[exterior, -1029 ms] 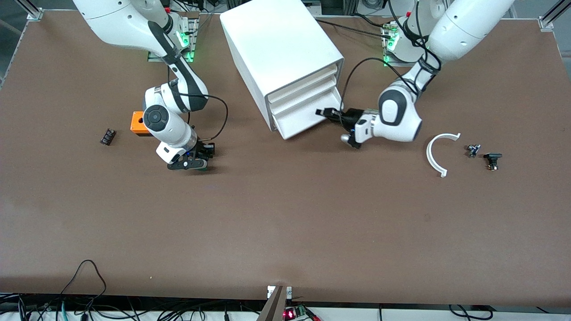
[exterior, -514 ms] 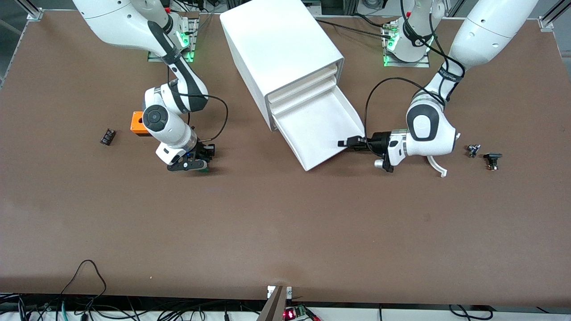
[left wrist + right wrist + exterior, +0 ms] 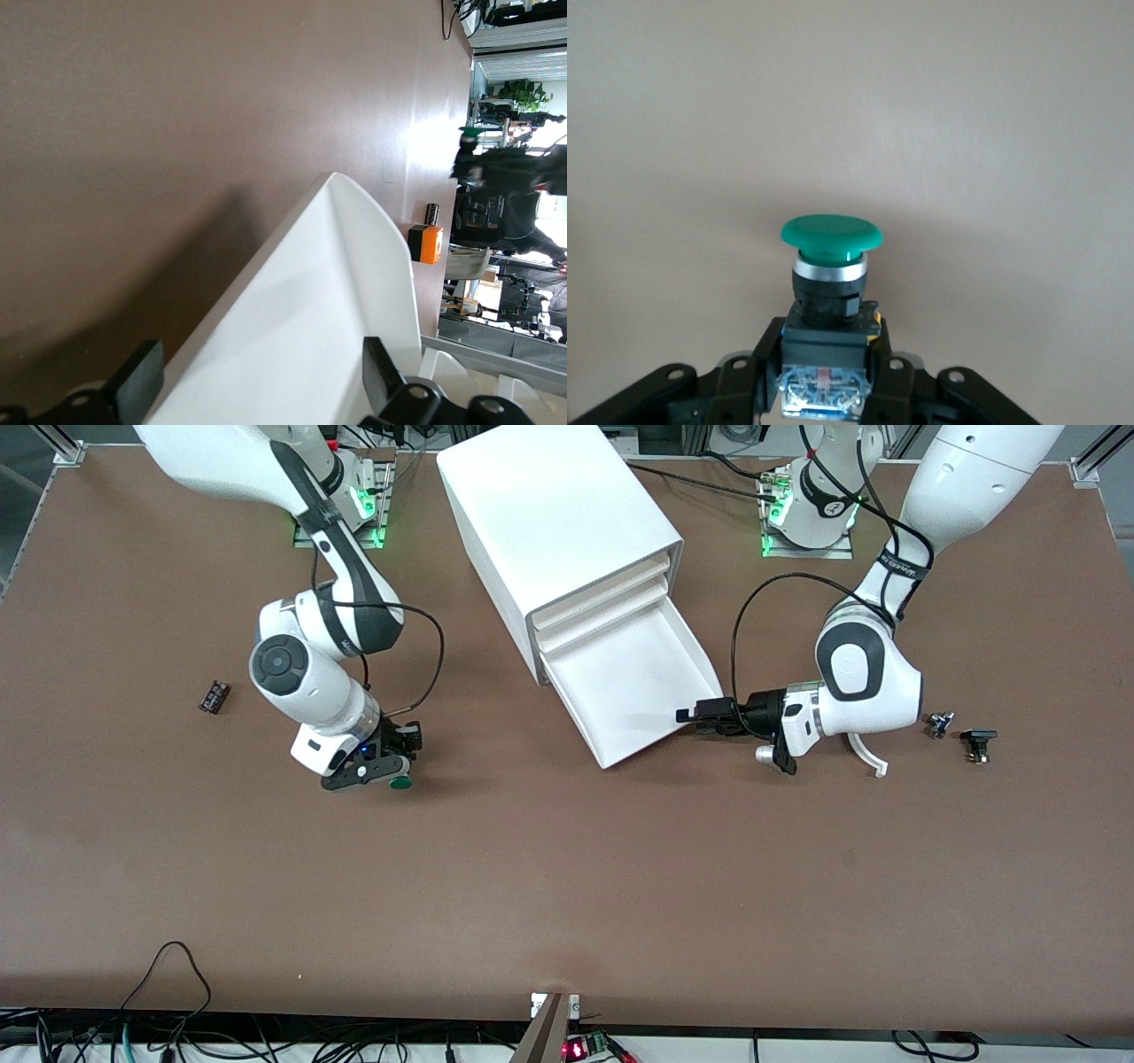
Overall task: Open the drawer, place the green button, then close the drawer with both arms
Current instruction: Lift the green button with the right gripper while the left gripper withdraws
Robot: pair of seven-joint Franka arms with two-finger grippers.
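The cabinet point(image 3: 549, 514) stands at mid table with its lowest drawer point(image 3: 633, 682) pulled far out and empty; the two upper drawers are shut. My left gripper point(image 3: 702, 715) is open at the drawer's front corner toward the left arm's end. In the left wrist view its fingers point(image 3: 137, 390) stand wide apart on either side of the drawer's point(image 3: 310, 310) front wall without touching it. My right gripper point(image 3: 385, 766) is shut on the button point(image 3: 400, 782), lifted well over bare table toward the right arm's end. The right wrist view shows its green cap point(image 3: 831, 232) and the black body between the right gripper's point(image 3: 824, 376) fingers.
A white curved piece point(image 3: 866, 755) lies partly under the left arm. Two small black parts point(image 3: 939, 724) point(image 3: 977, 742) lie beside it, toward the left arm's end. Another black part point(image 3: 213, 696) lies toward the right arm's end. The orange cube point(image 3: 425, 243) shows only in the left wrist view.
The left gripper pulled the lowest drawer out of the cabinet and now stands open at its front corner. The right gripper has moved a little toward the front camera with the button.
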